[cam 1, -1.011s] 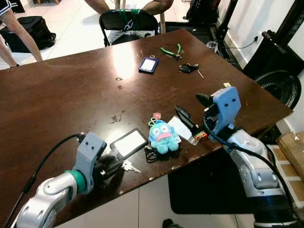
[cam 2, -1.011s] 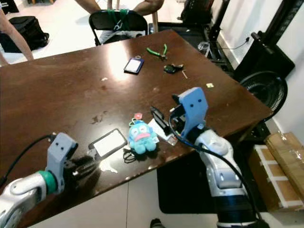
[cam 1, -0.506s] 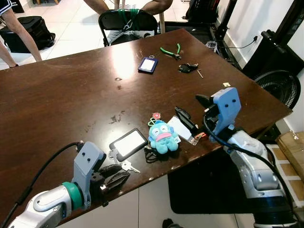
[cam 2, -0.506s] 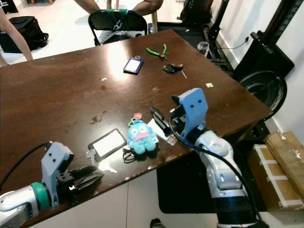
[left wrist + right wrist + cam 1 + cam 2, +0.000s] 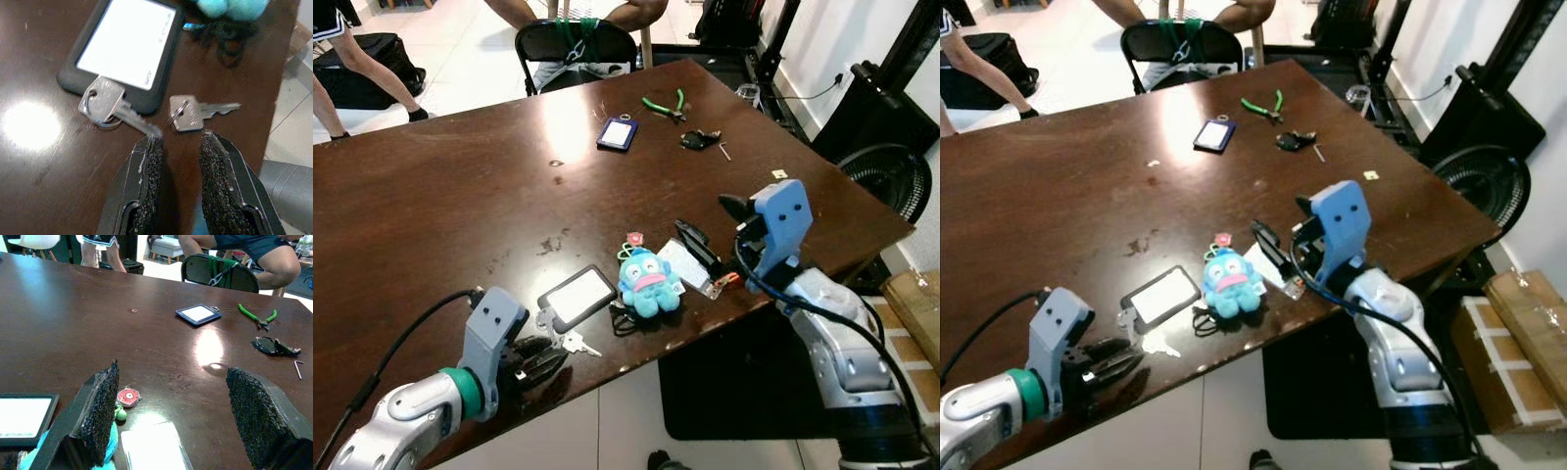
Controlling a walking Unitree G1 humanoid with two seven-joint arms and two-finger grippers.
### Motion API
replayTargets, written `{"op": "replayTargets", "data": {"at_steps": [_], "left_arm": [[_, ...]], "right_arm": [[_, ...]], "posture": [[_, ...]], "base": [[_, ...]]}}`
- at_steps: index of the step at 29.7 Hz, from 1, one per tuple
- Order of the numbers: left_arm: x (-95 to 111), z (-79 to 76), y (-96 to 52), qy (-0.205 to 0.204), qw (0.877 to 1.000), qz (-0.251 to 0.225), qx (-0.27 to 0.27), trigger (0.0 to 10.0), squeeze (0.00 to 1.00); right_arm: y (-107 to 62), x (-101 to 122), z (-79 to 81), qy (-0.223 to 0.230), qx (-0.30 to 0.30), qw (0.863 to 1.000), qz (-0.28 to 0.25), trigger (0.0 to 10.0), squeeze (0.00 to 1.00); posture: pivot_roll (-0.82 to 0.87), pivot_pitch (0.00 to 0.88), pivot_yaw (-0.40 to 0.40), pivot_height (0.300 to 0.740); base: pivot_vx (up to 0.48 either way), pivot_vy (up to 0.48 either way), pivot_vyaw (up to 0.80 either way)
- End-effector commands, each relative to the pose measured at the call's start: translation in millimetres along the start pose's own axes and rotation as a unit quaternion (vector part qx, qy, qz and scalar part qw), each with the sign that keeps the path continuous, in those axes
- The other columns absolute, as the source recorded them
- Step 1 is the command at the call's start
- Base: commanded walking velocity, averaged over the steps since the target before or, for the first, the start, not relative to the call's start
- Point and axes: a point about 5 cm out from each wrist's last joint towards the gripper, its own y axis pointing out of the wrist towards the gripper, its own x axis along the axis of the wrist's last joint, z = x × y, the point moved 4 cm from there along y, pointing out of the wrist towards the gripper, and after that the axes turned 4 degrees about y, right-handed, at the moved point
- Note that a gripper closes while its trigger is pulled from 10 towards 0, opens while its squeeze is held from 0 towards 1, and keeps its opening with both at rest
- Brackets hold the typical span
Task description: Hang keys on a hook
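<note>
Two silver keys lie near the table's front edge, one resting on the corner of a black card holder with a white insert. My left gripper is open by a narrow gap, low over the wood, its tips just short of the loose key, nothing between them. In the left eye view this gripper sits at the front edge. A blue plush keychain lies right of the holder. My right gripper stands wide open above the table, to the right of the plush, holding nothing.
A white tag and a black fob lie beside the plush. Farther back are a blue tag, green pliers and dark keys. A person sits on a chair behind the table. A fan stands right.
My left gripper drew back toward the table edge, then came forward a little toward the keys. The right arm held still. A person at the far left walked on.
</note>
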Motion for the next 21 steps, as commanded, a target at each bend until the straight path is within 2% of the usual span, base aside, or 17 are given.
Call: {"op": "replayTargets", "data": {"at_steps": [1, 9, 10, 13, 14, 18, 21], "left_arm": [[-4.5, 0.6, -0.3, 0.002, 1.0, 0.007, 0.001, 7.7, 0.0], [-1.8, 2.4, 4.6, 0.004, 1.0, 0.003, 0.002, 7.5, 0.0], [1.0, 4.8, 9.1, 0.008, 1.0, 0.0, 0.001, 6.9, 0.0], [1.6, 6.0, 9.9, 0.01, 1.0, 0.0, 0.0, 6.9, 0.0], [1.5, 6.4, 9.6, 0.01, 1.0, 0.0, 0.0, 6.5, 0.0], [2.6, 6.6, 10.6, 0.011, 1.0, -0.003, 0.001, 6.8, 0.0], [4.1, 7.4, 13.6, 0.01, 1.0, -0.006, 0.004, 6.5, 0.0]], "right_arm": [[-4.2, -3.8, -0.7, 0.003, -0.003, 1.0, 0.007, 10.0, 0.0], [-5.0, -3.3, -1.2, 0.002, -0.005, 1.0, 0.007, 10.0, 0.0], [-6.9, -2.5, -2.7, 0.001, -0.01, 1.0, 0.006, 10.0, 0.0], [-8.4, -2.6, -3.6, 0.0, -0.013, 1.0, 0.007, 10.0, 0.0], [-9.1, -3.0, -4.0, 0.0, -0.014, 1.0, 0.008, 10.0, 0.0], [-9.7, -3.3, -4.3, 0.0, -0.016, 1.0, 0.008, 10.0, 0.0], [-9.6, -3.4, -4.3, 0.0, -0.016, 1.0, 0.008, 10.0, 0.0]], "posture": [[-0.17, 0.113, 0.093, 0.74], [-0.19, 0.11, 0.104, 0.74], [-0.19, 0.11, 0.109, 0.74], [-0.19, 0.11, 0.11, 0.74], [-0.2, 0.111, 0.113, 0.74], [-0.2, 0.109, 0.117, 0.74], [-0.2, 0.107, 0.117, 0.74]], "base": [[0.0, 0.0, 0.0], [0.0, 0.0, 0.0], [0.0, 0.0, 0.0], [0.0, 0.0, 0.0], [0.0, 0.0, 0.0], [0.0, 0.0, 0.0], [0.0, 0.0, 0.0]]}}
